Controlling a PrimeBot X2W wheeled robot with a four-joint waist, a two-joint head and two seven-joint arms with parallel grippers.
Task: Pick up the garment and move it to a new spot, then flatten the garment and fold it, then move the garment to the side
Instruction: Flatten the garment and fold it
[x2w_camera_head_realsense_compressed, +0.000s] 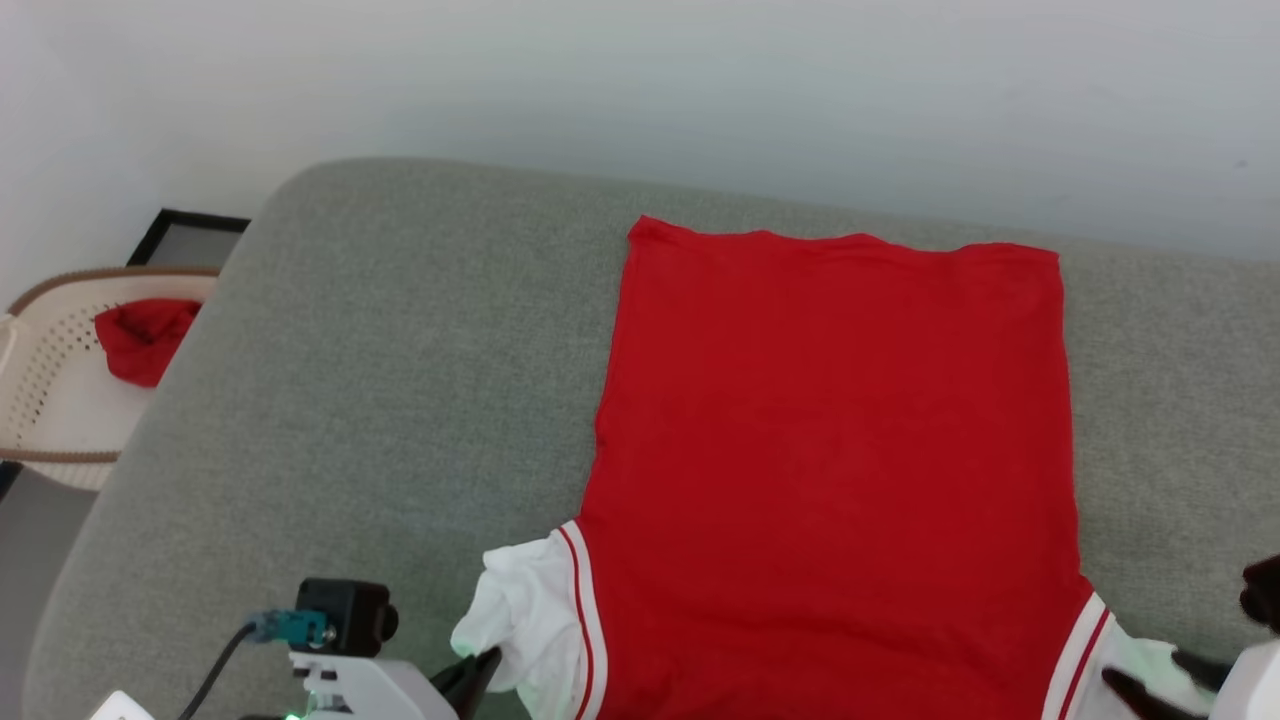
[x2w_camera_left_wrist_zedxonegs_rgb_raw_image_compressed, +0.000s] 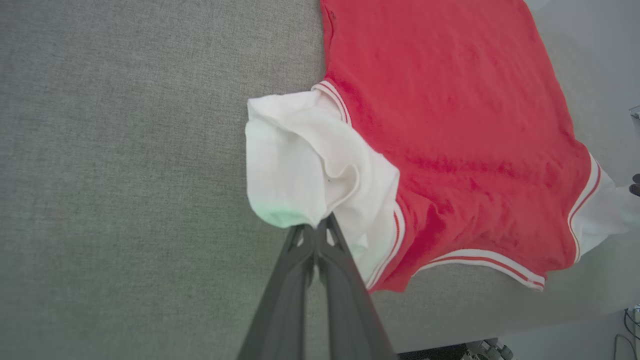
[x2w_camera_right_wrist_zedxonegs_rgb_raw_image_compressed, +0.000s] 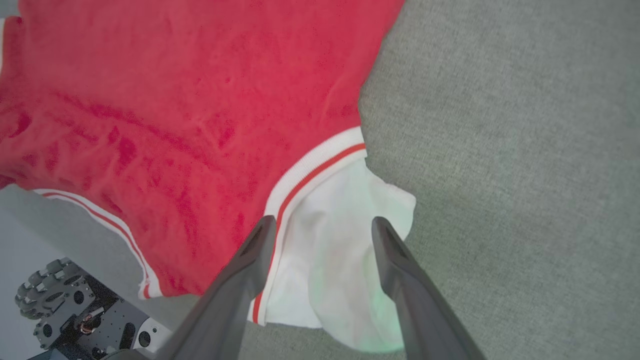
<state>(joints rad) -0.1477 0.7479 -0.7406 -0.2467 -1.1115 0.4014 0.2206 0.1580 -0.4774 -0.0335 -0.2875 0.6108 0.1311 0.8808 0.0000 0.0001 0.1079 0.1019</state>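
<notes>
The garment (x2w_camera_head_realsense_compressed: 830, 450), a red jersey with white sleeves and striped trim, lies spread on a grey cushioned surface (x2w_camera_head_realsense_compressed: 380, 380), its hem away from me. My left gripper (x2w_camera_left_wrist_zedxonegs_rgb_raw_image_compressed: 316, 234) is shut, pinching the bunched white left sleeve (x2w_camera_left_wrist_zedxonegs_rgb_raw_image_compressed: 300, 165) at its edge; it also shows in the head view (x2w_camera_head_realsense_compressed: 475, 675) beside that sleeve. My right gripper (x2w_camera_right_wrist_zedxonegs_rgb_raw_image_compressed: 322, 225) is open, its two fingers standing on either side of the white right sleeve (x2w_camera_right_wrist_zedxonegs_rgb_raw_image_compressed: 340, 260) just past the striped cuff seam. In the head view the right gripper (x2w_camera_head_realsense_compressed: 1165, 680) sits at the lower right corner over that sleeve.
A white perforated basket (x2w_camera_head_realsense_compressed: 50, 400) stands off the surface's left end with a small plain red cloth (x2w_camera_head_realsense_compressed: 145, 340) in it. A dark frame (x2w_camera_head_realsense_compressed: 185, 235) leans by the wall. My wheeled base (x2w_camera_right_wrist_zedxonegs_rgb_raw_image_compressed: 55, 300) shows below the surface's near edge.
</notes>
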